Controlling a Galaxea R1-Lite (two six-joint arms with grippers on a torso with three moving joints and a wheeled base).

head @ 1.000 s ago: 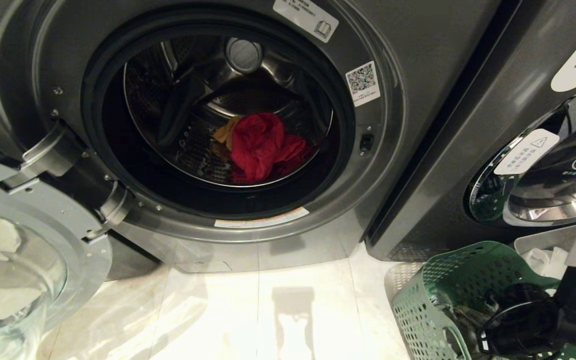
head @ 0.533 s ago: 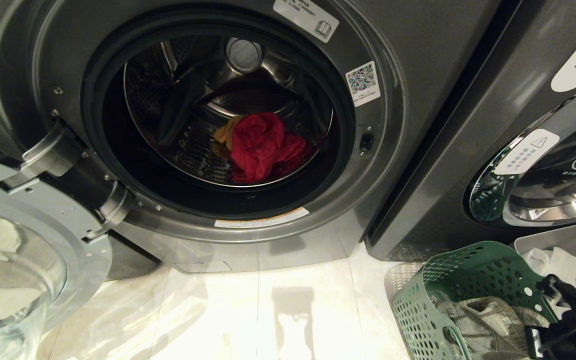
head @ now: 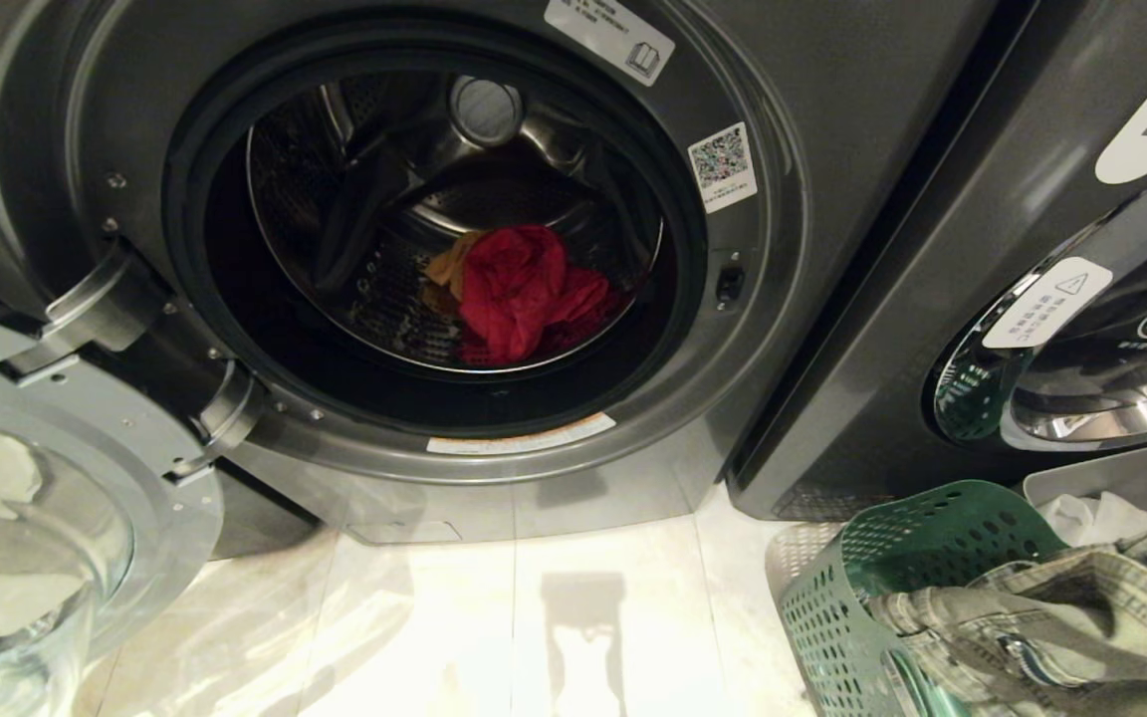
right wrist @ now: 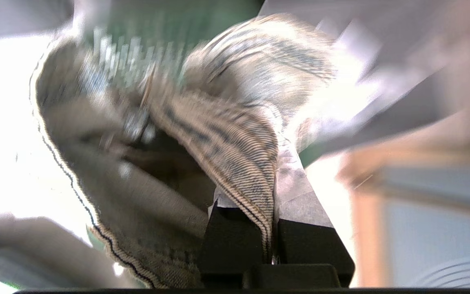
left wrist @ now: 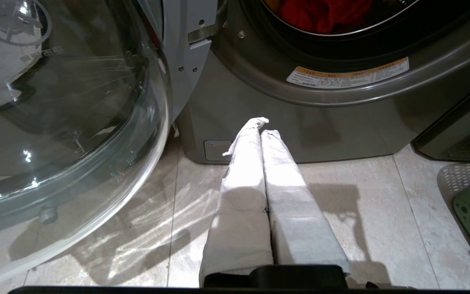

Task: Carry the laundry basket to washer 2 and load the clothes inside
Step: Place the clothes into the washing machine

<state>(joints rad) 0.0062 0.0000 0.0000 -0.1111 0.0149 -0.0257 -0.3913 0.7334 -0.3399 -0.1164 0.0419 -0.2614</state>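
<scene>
Washer: the dark grey washer fills the upper left and middle of the head view, its round mouth open toward the room and slightly upward in the frame.
Door: the glass door hangs swung out at the lower left, its bowl bulging toward the viewer.
Drum: a red garment lies bunched low in the drum, right of centre, with a bit of yellow cloth touching its left edge.
Basket: the green basket with round holes stands on the pale floor at the lower right, before the neighbouring machine; it seems to lean left.
Grey-olive garment: ribbed and striped, with a seamed hem, it stretches with its long axis running from the basket rim out to the right edge, draped over the basket top.
Right gripper: closed tight on a fold of that garment; the cloth edge is nipped between its fingers.
Left gripper: low in front of the washer base, its white-wrapped fingers pressed together, empty, pointing at the machine's foot.
</scene>
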